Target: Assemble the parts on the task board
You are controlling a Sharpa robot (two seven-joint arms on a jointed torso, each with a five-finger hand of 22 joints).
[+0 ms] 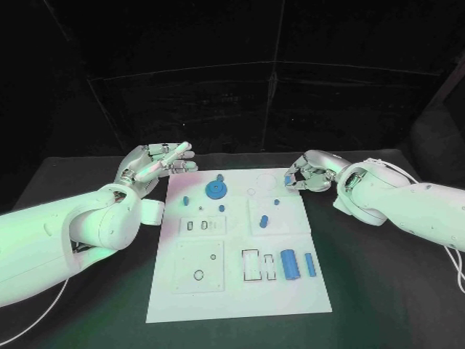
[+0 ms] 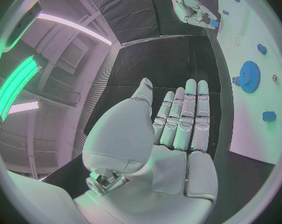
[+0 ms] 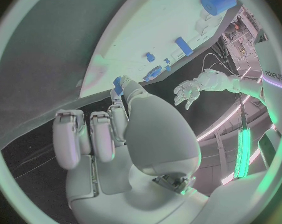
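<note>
The white task board (image 1: 180, 291) lies in the middle of the black table. On it are a blue gear (image 1: 217, 190), a blue cylinder (image 1: 289, 263), a blue bar (image 1: 310, 265) and a blue piece (image 1: 266, 219). My right hand (image 1: 308, 177) hovers at the board's far right corner with its fingers curled. It pinches a small blue part (image 3: 118, 85) between thumb and finger, and the left wrist view shows that part (image 2: 213, 23) too. My left hand (image 1: 154, 163) is raised off the board's far left corner, its fingers (image 2: 189, 115) straight and holding nothing.
Empty slots and cut-outs (image 1: 259, 264) mark the board's near half, beside a square plate (image 1: 200, 266). Small blue pieces (image 1: 221, 208) sit near the gear. Black table (image 1: 389, 291) lies on both sides of the board.
</note>
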